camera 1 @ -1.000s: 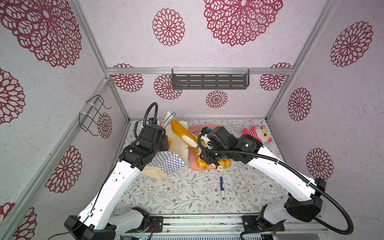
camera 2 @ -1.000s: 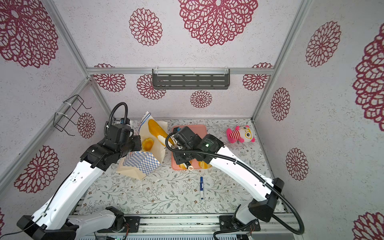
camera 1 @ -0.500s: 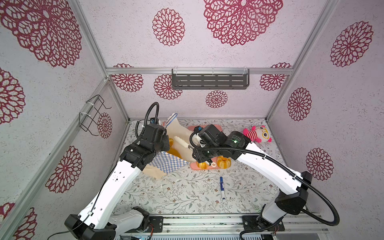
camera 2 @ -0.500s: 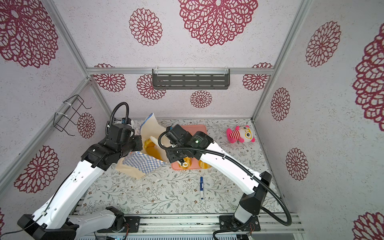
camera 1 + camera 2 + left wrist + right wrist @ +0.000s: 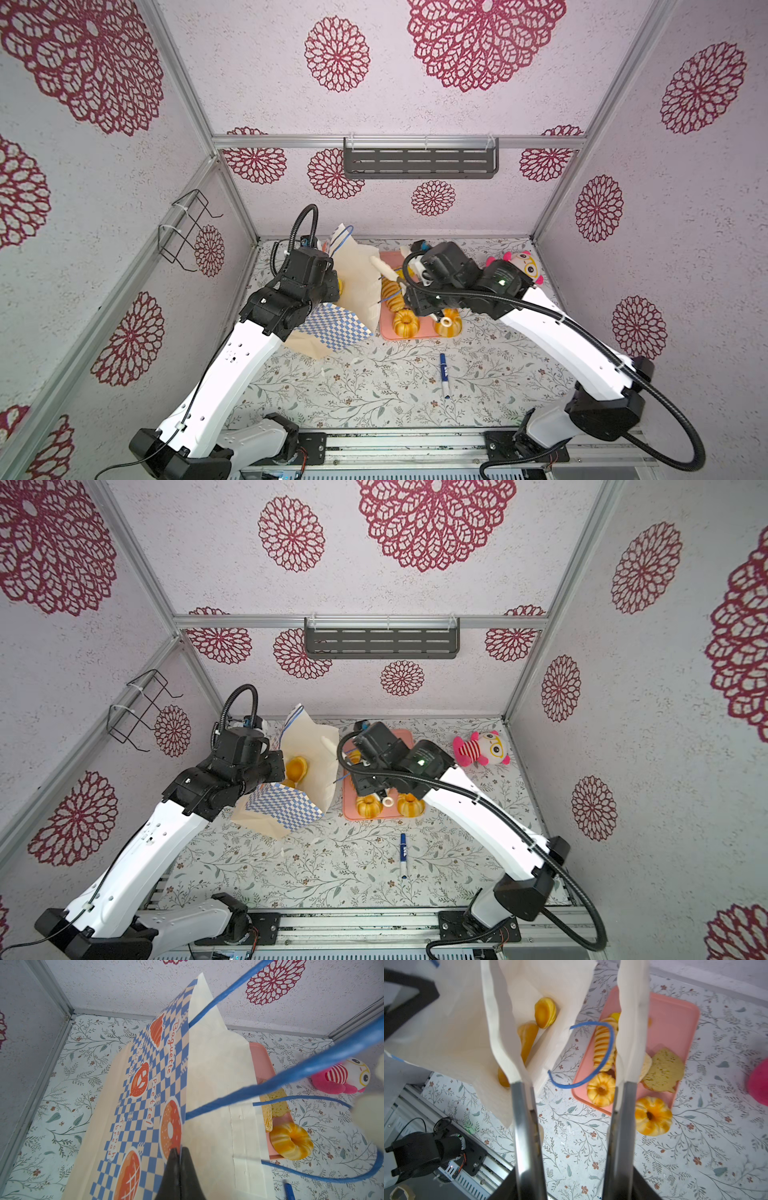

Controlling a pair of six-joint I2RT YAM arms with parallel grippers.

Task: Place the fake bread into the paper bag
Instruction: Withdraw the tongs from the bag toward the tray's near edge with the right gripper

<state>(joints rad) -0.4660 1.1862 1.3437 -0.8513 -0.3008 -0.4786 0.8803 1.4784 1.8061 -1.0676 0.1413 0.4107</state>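
the left fingers (image 5: 188, 1167) are pinched shut on the rim of the paper bag (image 5: 209, 1076). the right fingers (image 5: 631, 1022) hang apart and empty over the bag's edge. some fake bread (image 5: 545, 1012) lies inside the bag, more on the pink tray (image 5: 675, 1007) just beside it.

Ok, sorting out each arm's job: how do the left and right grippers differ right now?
The left gripper is shut, pinching the rim of the paper bag; the right gripper is open and empty. The left has dark fingers, the right white-covered ones. Both are at the bag's mouth.
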